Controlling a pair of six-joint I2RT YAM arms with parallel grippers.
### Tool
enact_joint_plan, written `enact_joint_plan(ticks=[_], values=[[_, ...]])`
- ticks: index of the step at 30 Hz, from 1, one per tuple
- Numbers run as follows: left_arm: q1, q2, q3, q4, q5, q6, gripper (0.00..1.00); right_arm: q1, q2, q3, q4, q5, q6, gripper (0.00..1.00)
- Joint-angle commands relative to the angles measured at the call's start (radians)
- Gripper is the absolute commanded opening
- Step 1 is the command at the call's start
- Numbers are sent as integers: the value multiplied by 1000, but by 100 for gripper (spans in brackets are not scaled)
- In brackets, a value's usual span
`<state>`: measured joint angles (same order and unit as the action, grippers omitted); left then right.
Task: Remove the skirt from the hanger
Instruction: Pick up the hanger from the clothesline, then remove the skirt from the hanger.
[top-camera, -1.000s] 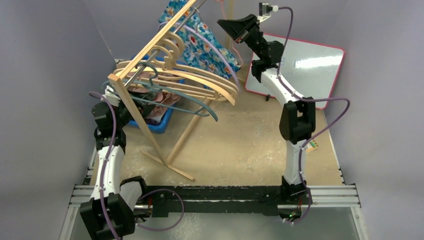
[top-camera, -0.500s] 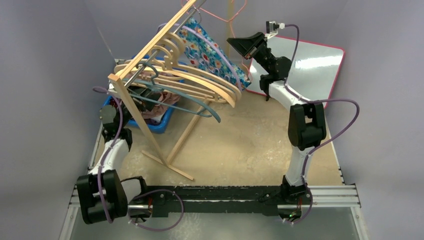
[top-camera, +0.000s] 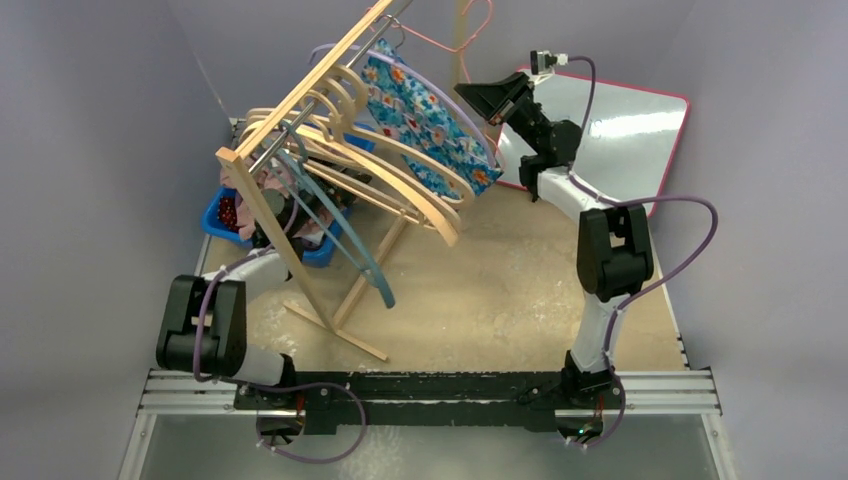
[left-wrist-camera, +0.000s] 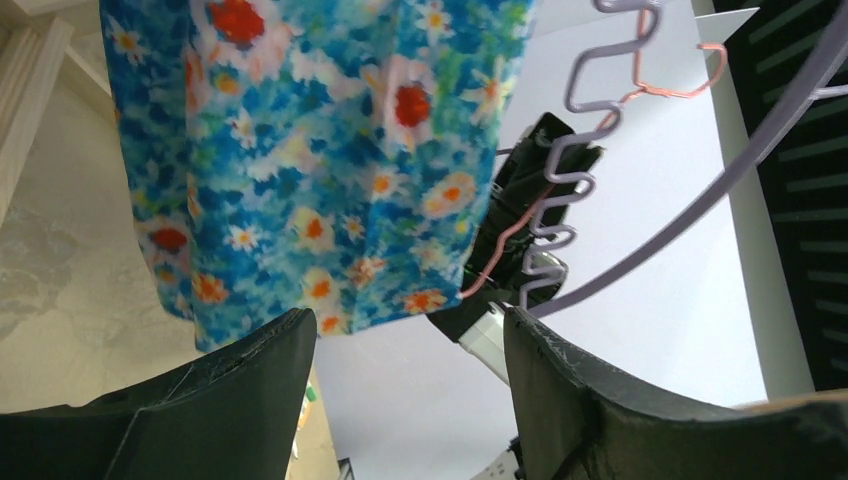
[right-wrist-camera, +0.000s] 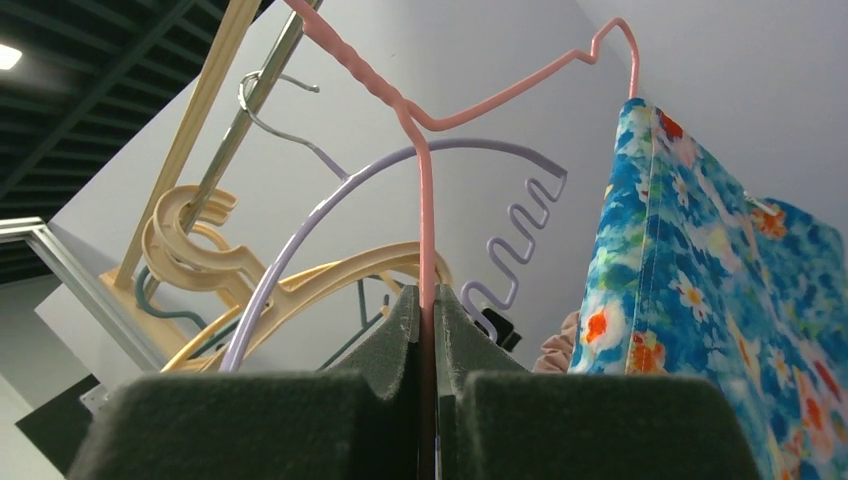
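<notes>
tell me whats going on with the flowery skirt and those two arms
The right gripper is shut on the pink wire hanger up by the wooden rack, and the blue floral skirt seems to hang from that hanger. The left gripper points about level toward the side of the skirt, open and not touching the fabric. The skirt is not off the hanger yet.

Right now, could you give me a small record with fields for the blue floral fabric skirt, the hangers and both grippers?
skirt: blue floral fabric skirt, hanging at the wooden rack, not yet off
right gripper: shut on the thin pink wire hanger
left gripper: open, empty, beside the skirt
other hangers: pale wooden hangers, lilac wavy hanger
</notes>
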<state>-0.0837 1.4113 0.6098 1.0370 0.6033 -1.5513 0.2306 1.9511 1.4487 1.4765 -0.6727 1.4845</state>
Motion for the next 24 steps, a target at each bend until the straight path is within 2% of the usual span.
enact_joint_plan(ticks=[1, 12, 19, 24], values=[[-64, 100, 71, 134, -106, 54, 68, 4, -102, 14, 115, 37, 22, 0], [-123, 271, 179, 214, -167, 144, 73, 8, -136, -25, 149, 51, 71, 0], [-164, 373, 237, 348, -191, 119, 70, 12, -152, -54, 172, 51, 109, 0], [-187, 380, 254, 283, -241, 167, 69, 21, -164, -49, 171, 53, 122, 0]])
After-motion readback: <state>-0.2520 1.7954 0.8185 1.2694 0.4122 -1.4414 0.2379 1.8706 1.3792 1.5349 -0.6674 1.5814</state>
